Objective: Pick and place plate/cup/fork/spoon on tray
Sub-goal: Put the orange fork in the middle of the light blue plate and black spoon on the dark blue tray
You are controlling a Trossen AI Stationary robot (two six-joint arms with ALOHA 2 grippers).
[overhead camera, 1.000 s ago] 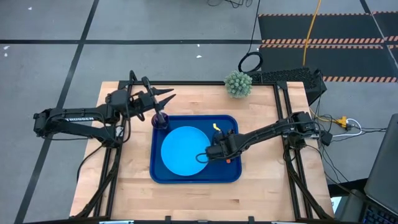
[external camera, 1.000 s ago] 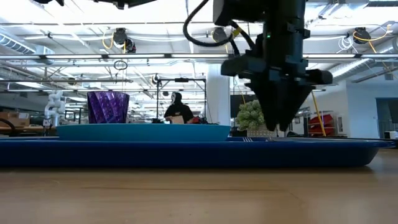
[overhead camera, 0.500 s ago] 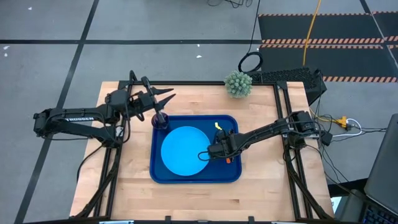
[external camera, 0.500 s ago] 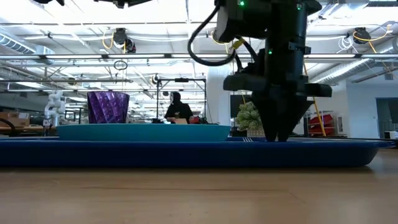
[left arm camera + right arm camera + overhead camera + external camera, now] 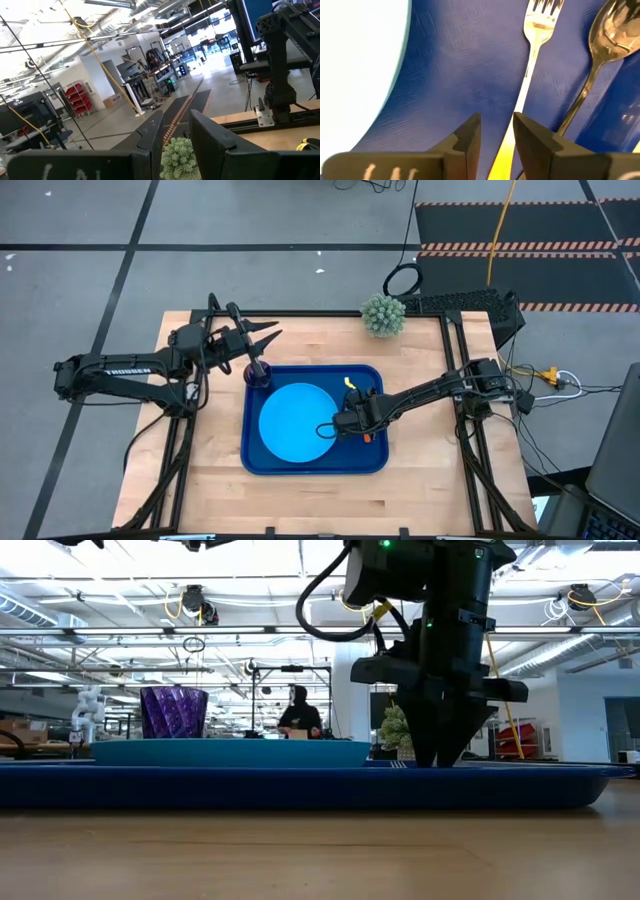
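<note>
On the surface, at its middle: the tray [image 5: 250, 465], already carrying all four pieces. Plate [image 5: 295, 422] at the tray's centre-left; cup [image 5: 258, 373] in the far left corner; fork [image 5: 532, 75] and spoon [image 5: 600, 55] side by side in the right strip, between plate and right rim, not touching each other.

Low over that right strip, just right of the plate's edge: the right gripper [image 5: 496, 120]. Fingers parted by a narrow gap, no firm hold on anything to be seen. In the right wrist view, fork handle running straight under that gap, tines pointing away ahead of the fingers, long axis in line with the gripper's reach. Spoon roughly parallel, just beside the fork on the side away from the plate.

Well apart at the far left, above bare surface just beyond the cup: the left gripper [image 5: 268, 332], fingers a little open, empty, waiting.

Judging by this layout, placing looks finished or nearly so. For any further move on the fork, right arm plainly nearer; handle directly below the fingers, so a straight lift clear, or a small drop and squeeze across the handle. Risk: nudging the neighbouring spoon.
</note>
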